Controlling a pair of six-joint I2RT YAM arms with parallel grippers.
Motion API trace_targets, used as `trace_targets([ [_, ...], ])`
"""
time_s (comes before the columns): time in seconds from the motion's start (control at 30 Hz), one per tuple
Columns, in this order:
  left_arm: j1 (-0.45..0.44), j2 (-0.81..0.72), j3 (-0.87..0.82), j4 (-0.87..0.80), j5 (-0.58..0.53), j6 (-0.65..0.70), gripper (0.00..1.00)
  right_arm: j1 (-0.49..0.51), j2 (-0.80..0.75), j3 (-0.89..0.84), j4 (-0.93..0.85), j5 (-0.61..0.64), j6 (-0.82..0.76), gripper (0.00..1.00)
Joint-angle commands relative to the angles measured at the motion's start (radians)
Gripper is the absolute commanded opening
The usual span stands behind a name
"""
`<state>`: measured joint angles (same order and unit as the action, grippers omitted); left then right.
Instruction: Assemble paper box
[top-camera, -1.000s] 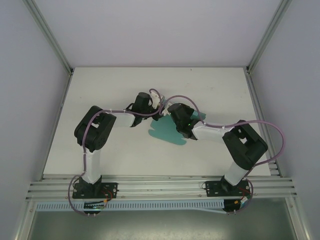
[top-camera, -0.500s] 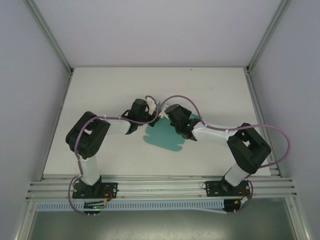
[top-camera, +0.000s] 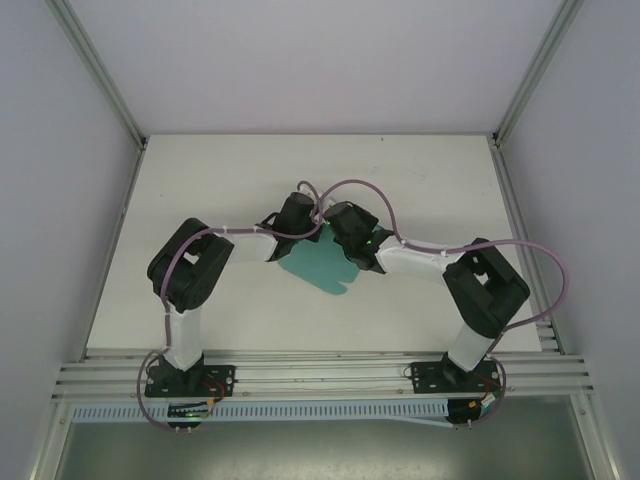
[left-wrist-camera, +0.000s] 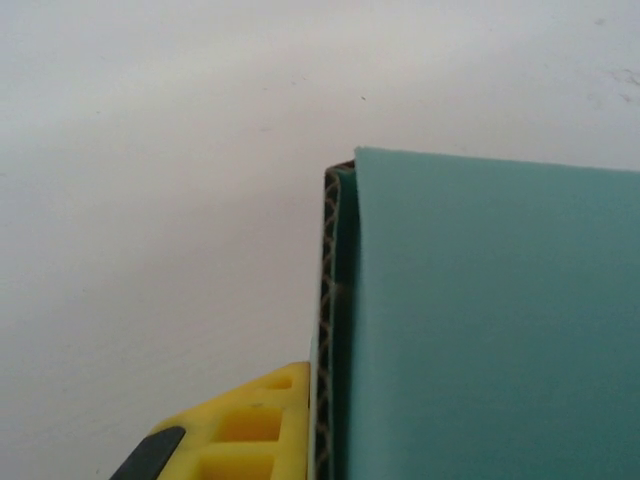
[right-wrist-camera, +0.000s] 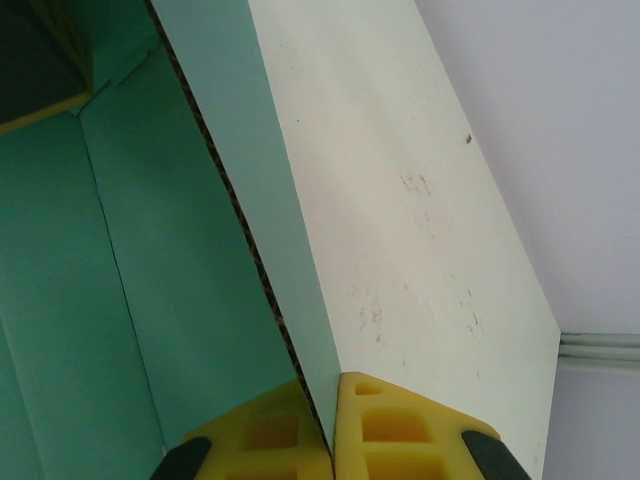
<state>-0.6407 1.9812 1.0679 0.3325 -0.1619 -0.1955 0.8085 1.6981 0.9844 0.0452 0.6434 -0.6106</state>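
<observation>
Early-ish, I'd say: the L claw (top-camera: 303, 220) sits at the far-left edge of the paper box (top-camera: 318, 268) with one yellow finger (left-wrist-camera: 240, 435) against its corrugated edge, but the other finger is hidden, so I can't tell if it's gripping. The box is 1 teal sheet, mid-surface (top-camera: 200, 180) btwn the 2 claws, w/ a side panel folded up but flaps lying spread toward the near edge, nothing tucked or closed yet. The R claw (right-wrist-camera: 330, 400) is pinching that raised panel btwn both fingers.
</observation>
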Motion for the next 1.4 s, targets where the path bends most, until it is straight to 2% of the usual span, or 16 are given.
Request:
trace_targets([
  [0.0,0.034,0.107,0.017,-0.268,-0.273,-0.11,0.0,0.038,0.031,0.004,-0.027,-0.143,0.081,0.0],
  [0.13,0.035,0.116,0.056,-0.382,-0.338,-0.204,0.0,0.035,0.03,0.004,-0.025,-0.139,0.083,0.0],
  [0.33,0.032,0.136,0.114,-0.502,-0.359,-0.309,0.0,0.033,0.022,0.002,-0.024,-0.135,0.081,0.0],
  [0.4,0.033,0.135,0.112,-0.48,-0.327,-0.279,0.0,0.032,0.02,0.0,-0.02,-0.137,0.081,0.0],
  [0.47,0.034,0.116,0.075,-0.387,-0.235,-0.212,0.0,0.032,0.018,-0.007,-0.011,-0.145,0.082,0.0],
  [0.53,0.035,0.095,0.028,-0.297,-0.15,-0.171,0.13,0.032,0.014,-0.011,-0.005,-0.148,0.08,0.0],
  [0.63,0.034,0.071,0.016,-0.264,-0.111,-0.141,0.2,0.033,0.007,-0.022,-0.001,-0.157,0.077,0.0],
  [0.87,0.036,0.046,0.049,-0.245,-0.021,-0.118,0.2,0.031,0.009,-0.027,0.012,-0.161,0.058,0.0],
  [1.1,0.044,-0.037,0.013,-0.208,0.01,-0.114,0.33,0.028,0.009,-0.023,0.004,-0.162,0.057,0.0],
  [1.37,0.069,-0.07,-0.001,-0.208,-0.038,-0.091,0.34,0.029,0.001,-0.024,-0.011,-0.158,0.058,0.0],
])
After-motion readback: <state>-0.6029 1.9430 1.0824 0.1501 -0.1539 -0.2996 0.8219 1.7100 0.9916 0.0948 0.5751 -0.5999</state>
